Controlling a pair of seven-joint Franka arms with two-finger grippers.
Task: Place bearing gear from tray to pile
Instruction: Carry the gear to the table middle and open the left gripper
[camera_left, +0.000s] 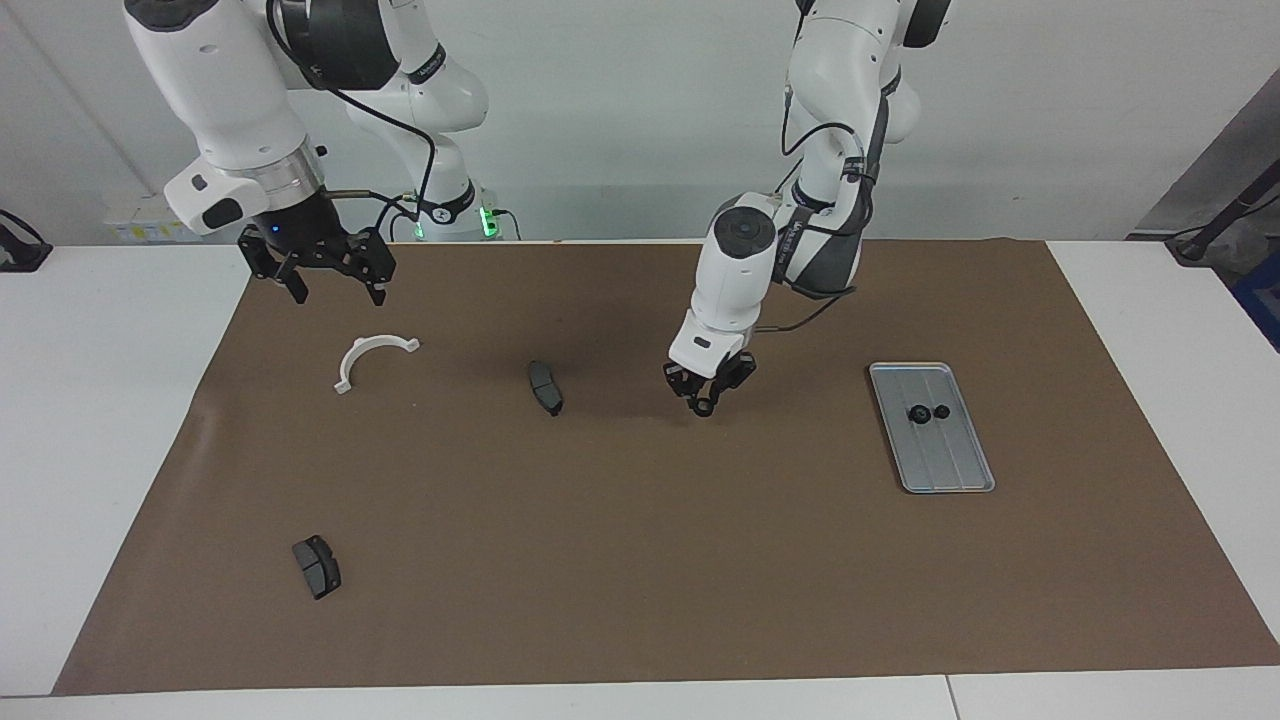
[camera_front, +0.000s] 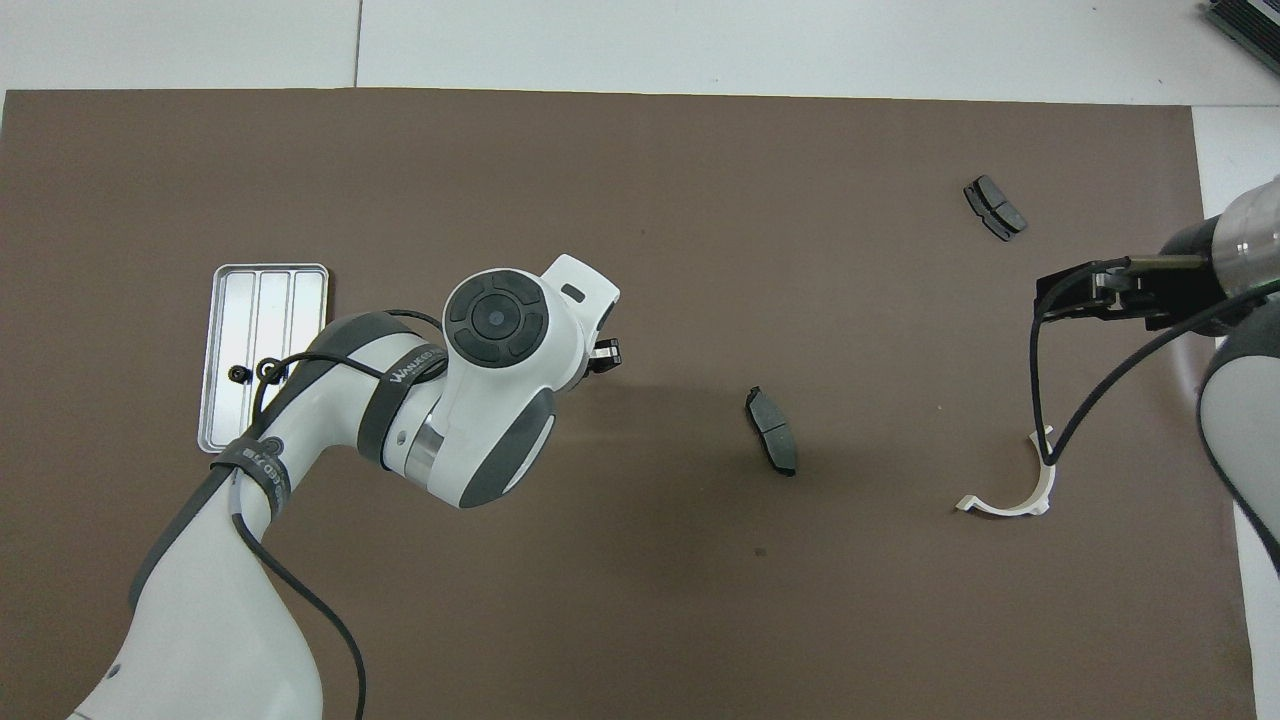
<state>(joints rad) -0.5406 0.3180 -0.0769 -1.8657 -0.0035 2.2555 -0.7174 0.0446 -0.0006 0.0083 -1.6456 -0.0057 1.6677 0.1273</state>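
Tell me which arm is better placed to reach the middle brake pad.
The left arm hangs over the mat beside that brake pad; the right arm waits, jaws open, near the white bracket.

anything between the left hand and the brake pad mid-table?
Nothing. Only bare brown mat separates the left hand from that brake pad. The facing view shows it plainly, and the overhead view agrees.
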